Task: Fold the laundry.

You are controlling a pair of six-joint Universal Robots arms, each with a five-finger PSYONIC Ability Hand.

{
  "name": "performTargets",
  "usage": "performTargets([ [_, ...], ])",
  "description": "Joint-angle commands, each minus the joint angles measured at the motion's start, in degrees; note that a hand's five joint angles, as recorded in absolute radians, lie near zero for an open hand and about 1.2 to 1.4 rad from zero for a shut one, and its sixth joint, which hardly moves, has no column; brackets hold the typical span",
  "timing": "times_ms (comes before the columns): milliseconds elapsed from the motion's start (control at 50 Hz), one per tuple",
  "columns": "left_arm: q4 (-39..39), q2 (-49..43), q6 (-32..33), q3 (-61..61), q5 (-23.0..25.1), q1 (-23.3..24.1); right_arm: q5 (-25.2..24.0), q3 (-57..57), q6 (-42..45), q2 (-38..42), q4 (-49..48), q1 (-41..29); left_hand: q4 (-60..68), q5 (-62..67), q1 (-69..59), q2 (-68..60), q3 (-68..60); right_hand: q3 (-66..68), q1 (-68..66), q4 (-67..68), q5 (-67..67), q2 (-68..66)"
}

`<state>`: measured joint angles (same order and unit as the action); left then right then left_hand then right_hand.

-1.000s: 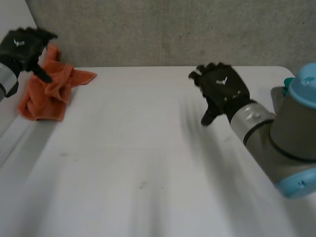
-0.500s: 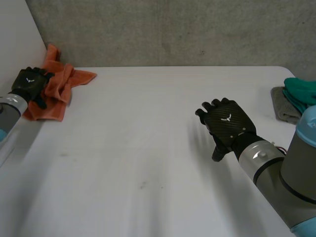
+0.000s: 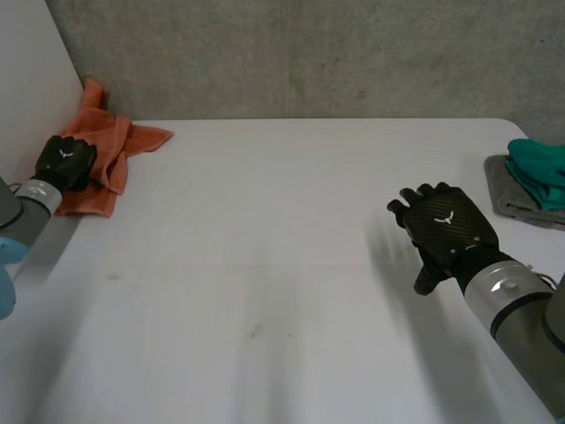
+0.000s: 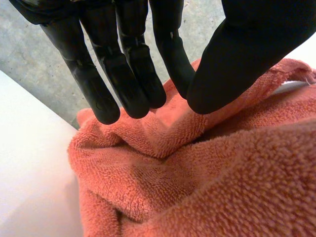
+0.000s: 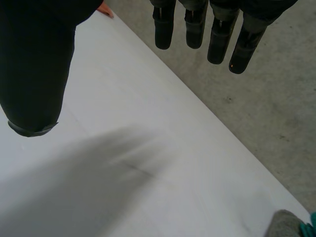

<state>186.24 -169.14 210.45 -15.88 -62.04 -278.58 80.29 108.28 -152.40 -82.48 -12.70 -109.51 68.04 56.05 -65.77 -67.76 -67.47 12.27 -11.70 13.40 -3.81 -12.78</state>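
Crumpled towel under left hand: fingers straight, gripping nothing, likely readying grab; right hand well apart from towel, spread, empty.

Towel at far left corner of table, cloth stack at right edge.

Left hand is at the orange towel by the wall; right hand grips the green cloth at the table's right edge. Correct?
No. The right hand grips nothing: the right wrist view shows open fingers over bare table. The green cloth lies apart.
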Motion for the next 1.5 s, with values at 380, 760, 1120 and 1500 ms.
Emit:
performTargets([
  [380,19.8,29.5,-14.0,-34.7,-1.2,5.9,-4.1,2.5,1.5,-5.7,0.5,4.5,-48.7,-46.7,46.4,48.4,48.1,-2.3,1.7,-3.4,3.8,2.8],
  [760,8.0,9.8,6.8,-17.7,2.4,1.8,-6.2,4.7,1.9,-5.6,0.1,8.8,-45.2,-43.2,43.0,44.9,44.7,-2.3,1.7,-3.4,3.8,2.8],
  [1120,7.3,1.0,6.8,-6.4,3.8,0.8,-6.1,5.1,1.9,-5.6,0.4,11.0,-31.1,-29.1,28.8,30.8,30.5,-2.3,1.7,-3.4,3.8,2.8],
  [1500,10.0,11.2,10.2,-16.5,-0.2,1.9,-6.2,5.3,1.8,-5.7,0.5,12.2,12.0,14.0,-14.2,-12.2,-12.5,-2.3,1.7,-3.4,3.8,2.8],
])
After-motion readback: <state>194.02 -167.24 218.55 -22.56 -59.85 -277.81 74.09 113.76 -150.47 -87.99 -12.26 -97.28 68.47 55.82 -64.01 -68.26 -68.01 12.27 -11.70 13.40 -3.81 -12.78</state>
